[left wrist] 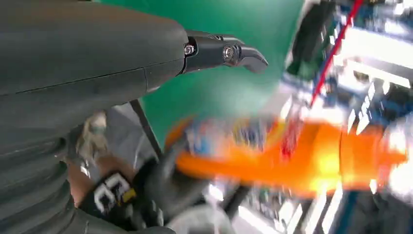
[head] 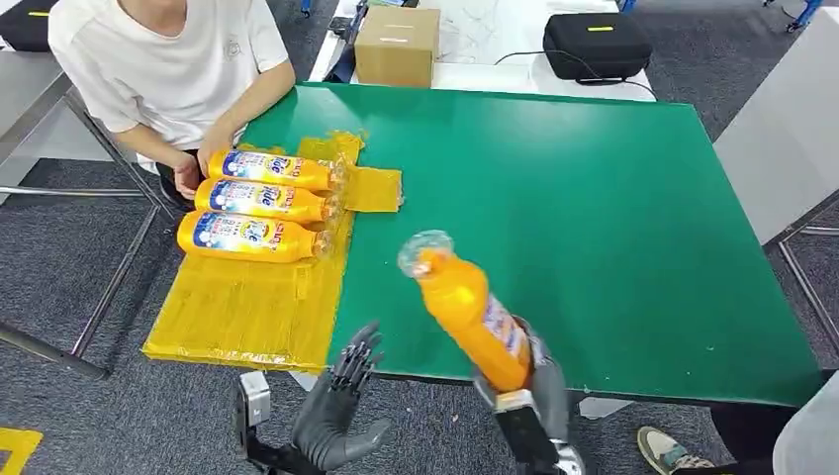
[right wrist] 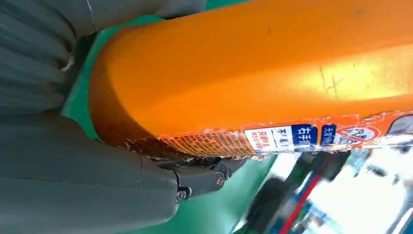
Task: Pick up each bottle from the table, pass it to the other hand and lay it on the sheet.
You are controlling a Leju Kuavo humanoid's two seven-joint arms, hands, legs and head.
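Orange bottle (head: pixel 473 319) gripped near base by right hand (head: pixel 529 381), held tilted above green table (head: pixel 613 198) near front edge. Left hand (head: pixel 341 406) held empty beside it, fingers spread. Three bottles (head: pixel 259 203) laid on yellow sheet (head: pixel 247 307).

My right robot hand (head: pixel 529 381) hides the bottle's (head: pixel 473 315) base; my left wrist view shows it blurred.
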